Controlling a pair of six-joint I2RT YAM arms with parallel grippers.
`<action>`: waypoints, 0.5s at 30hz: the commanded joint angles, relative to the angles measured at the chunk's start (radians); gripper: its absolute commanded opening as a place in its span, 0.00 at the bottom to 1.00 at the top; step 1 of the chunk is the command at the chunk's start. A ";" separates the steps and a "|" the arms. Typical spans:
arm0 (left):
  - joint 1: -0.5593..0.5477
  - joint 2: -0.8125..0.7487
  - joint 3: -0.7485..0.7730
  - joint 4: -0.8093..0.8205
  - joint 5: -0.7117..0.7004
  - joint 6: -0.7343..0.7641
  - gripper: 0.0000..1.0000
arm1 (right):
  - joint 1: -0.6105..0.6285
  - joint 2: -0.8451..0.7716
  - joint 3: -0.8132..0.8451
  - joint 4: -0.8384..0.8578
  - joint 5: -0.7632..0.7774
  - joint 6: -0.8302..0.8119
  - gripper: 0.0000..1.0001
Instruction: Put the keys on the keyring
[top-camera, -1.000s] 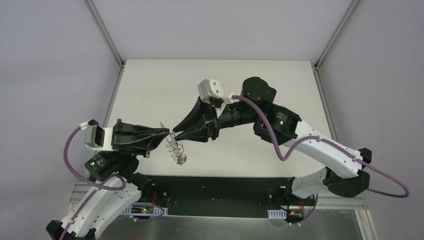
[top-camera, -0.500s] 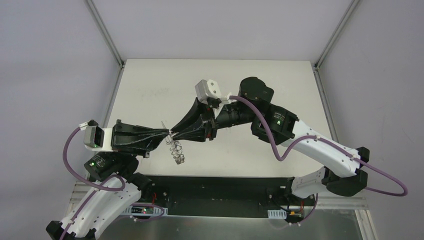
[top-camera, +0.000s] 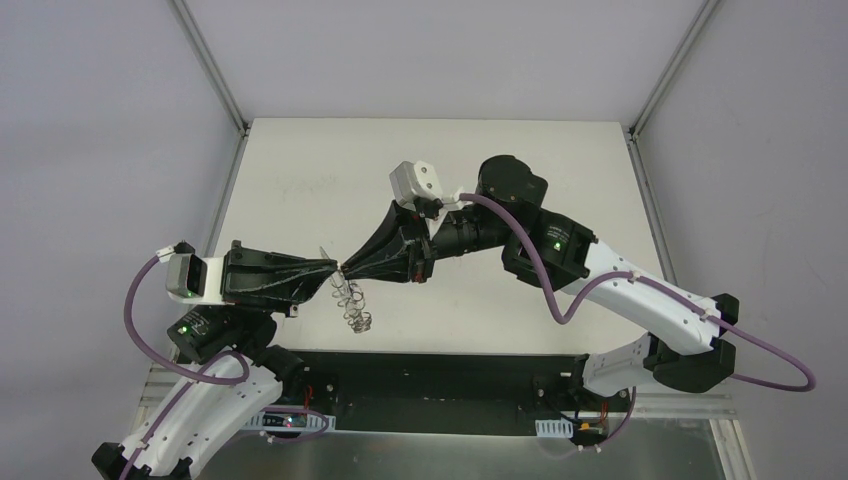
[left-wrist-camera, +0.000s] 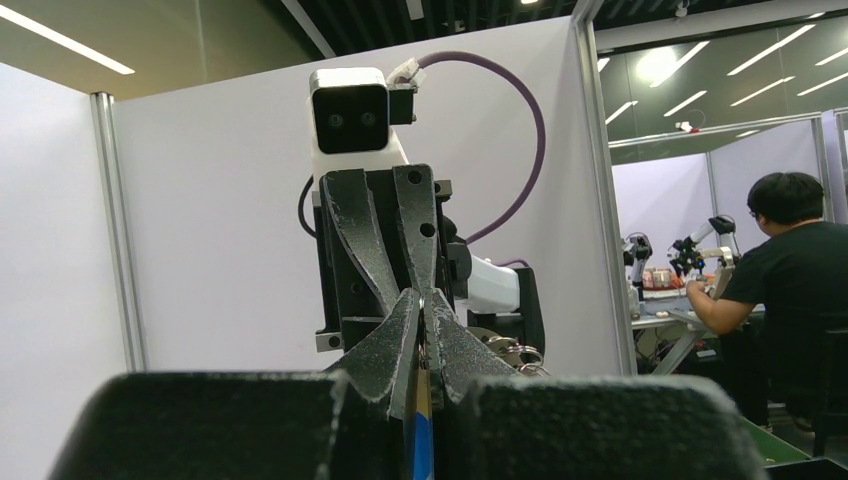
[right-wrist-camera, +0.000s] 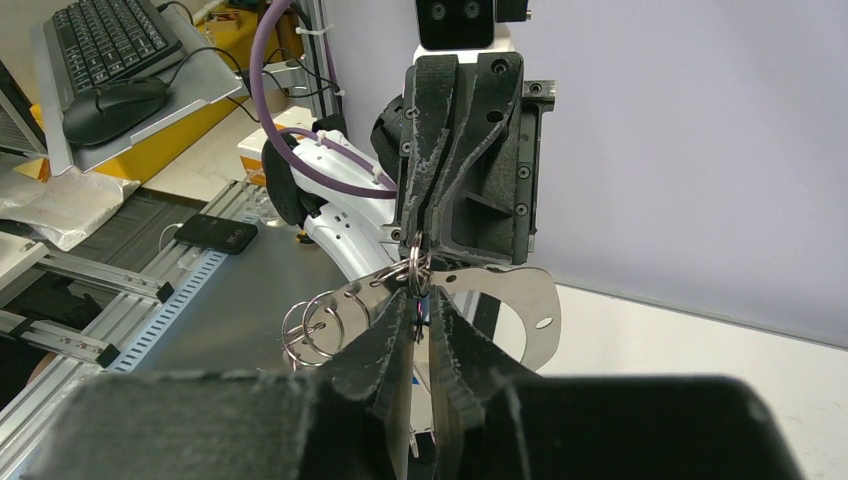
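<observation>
Currently the left gripper (top-camera: 332, 268) is clamped on the key (left-wrist-camera: 421, 445), whose bright-blue body shows as a thin strip between its closed fingers in the left wrist view. The right gripper (top-camera: 350, 268) meets it tip to tip above the near half of the table (top-camera: 560, 180). Its fingers (right-wrist-camera: 395, 340) stand nearly together with only a narrow slit between them, and whether they pinch a loop cannot be told. The keyring (top-camera: 352, 303) hangs from that meeting point and dangles toward the table's near edge. Which gripper carries its weight cannot be told. Judged from its build, the keyring is a light, thin, flat metal plate with wire rings hanging on it: stiff along the rim but free to swing and twist, and slippery against the finger pads. Its small loops are likely to snag on one another. Take hold on the rim right beside the loop being worked, not on a hanging loop, so that the ring cannot pivot. The key is small, rigid and light. Grip it on the blue body and leave the pale end free for threading. Open room lies toward the far and right parts of the table. Toward the near edge the two arm bases and the hanging loops restrict motion. With the fingertips this close, only small, slow adjustments are advisable.
</observation>
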 joint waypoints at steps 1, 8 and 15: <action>-0.008 -0.010 0.027 0.050 0.007 0.001 0.00 | 0.008 -0.022 0.038 0.057 -0.018 -0.004 0.12; -0.008 -0.007 0.028 0.050 0.010 -0.002 0.00 | 0.011 -0.021 0.038 0.060 -0.018 -0.004 0.06; -0.008 -0.006 0.020 0.050 0.015 -0.008 0.00 | 0.013 -0.027 0.032 0.061 -0.024 -0.015 0.00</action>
